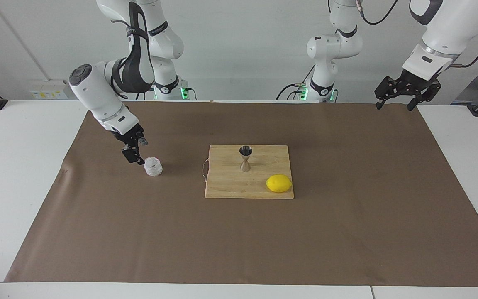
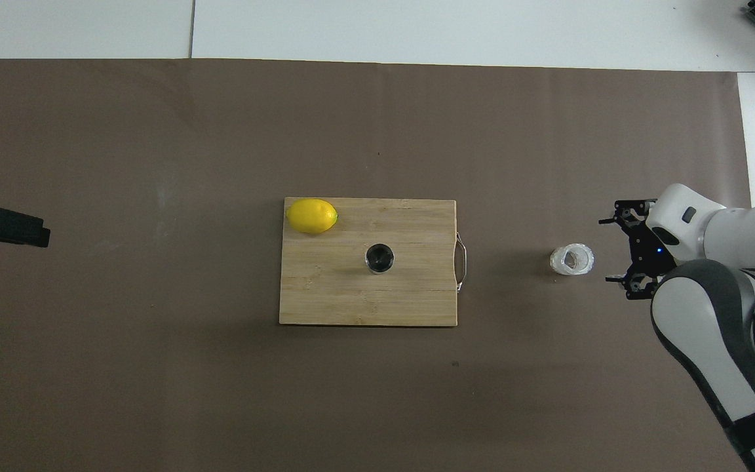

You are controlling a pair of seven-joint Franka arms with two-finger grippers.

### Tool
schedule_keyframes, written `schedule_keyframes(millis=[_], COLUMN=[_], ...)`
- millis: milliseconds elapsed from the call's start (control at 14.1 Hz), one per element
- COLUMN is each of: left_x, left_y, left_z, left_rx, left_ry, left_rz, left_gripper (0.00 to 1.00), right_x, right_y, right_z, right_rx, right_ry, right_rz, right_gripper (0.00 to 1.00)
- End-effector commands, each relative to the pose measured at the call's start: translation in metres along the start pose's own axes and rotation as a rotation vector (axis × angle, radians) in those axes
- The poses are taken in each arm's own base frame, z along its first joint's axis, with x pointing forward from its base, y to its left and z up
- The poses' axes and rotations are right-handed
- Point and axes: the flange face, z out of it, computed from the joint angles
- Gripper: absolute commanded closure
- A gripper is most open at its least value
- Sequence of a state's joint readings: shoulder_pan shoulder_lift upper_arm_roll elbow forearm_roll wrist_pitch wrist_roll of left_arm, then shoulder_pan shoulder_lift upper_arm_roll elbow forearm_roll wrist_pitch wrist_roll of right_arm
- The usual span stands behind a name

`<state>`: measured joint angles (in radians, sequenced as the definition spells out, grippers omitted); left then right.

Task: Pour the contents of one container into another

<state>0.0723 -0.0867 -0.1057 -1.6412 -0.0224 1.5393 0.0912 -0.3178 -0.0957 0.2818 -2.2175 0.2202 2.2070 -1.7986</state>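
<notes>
The clear textured glass cup (image 1: 153, 167) (image 2: 571, 259) stands upright on the brown mat, beside the board toward the right arm's end of the table. My right gripper (image 1: 136, 151) (image 2: 615, 250) hangs open just above and beside it, apart from the glass, holding nothing. The steel jigger (image 1: 245, 158) (image 2: 379, 257) stands upright in the middle of the wooden cutting board (image 1: 226, 187) (image 2: 325, 301). My left gripper (image 1: 393, 104) (image 2: 4, 226) waits open and empty, raised over the mat's edge at the left arm's end.
A yellow lemon (image 1: 279, 183) (image 2: 312, 216) lies on the board's corner farther from the robots, toward the left arm's end. The board's metal handle (image 2: 461, 262) faces the glass. The brown mat (image 1: 347, 207) covers most of the white table.
</notes>
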Motion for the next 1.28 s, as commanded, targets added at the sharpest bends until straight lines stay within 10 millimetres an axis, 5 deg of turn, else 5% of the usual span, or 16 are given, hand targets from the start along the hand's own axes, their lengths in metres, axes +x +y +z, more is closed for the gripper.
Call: schedule_keyframes(millis=[0, 284, 1205], left_x=[0.004, 0.000, -0.008], left_y=[-0.003, 0.000, 0.000], left_z=[-0.002, -0.006, -0.017], left_rx=[0.008, 0.009, 0.012], left_ry=[0.014, 0.016, 0.029], left_rz=[0.009, 0.012, 0.004], left_gripper=[0.00, 0.00, 0.00], right_x=[0.016, 0.041, 0.131], right_y=[0.008, 0.022, 0.055], right_z=[-0.029, -0.047, -0.151], right_rx=[0.023, -0.024, -0.135], right_ry=[-0.095, -0.127, -0.117], right_rz=[0.150, 0.290, 1.422], right_gripper=[0.00, 0.00, 0.00])
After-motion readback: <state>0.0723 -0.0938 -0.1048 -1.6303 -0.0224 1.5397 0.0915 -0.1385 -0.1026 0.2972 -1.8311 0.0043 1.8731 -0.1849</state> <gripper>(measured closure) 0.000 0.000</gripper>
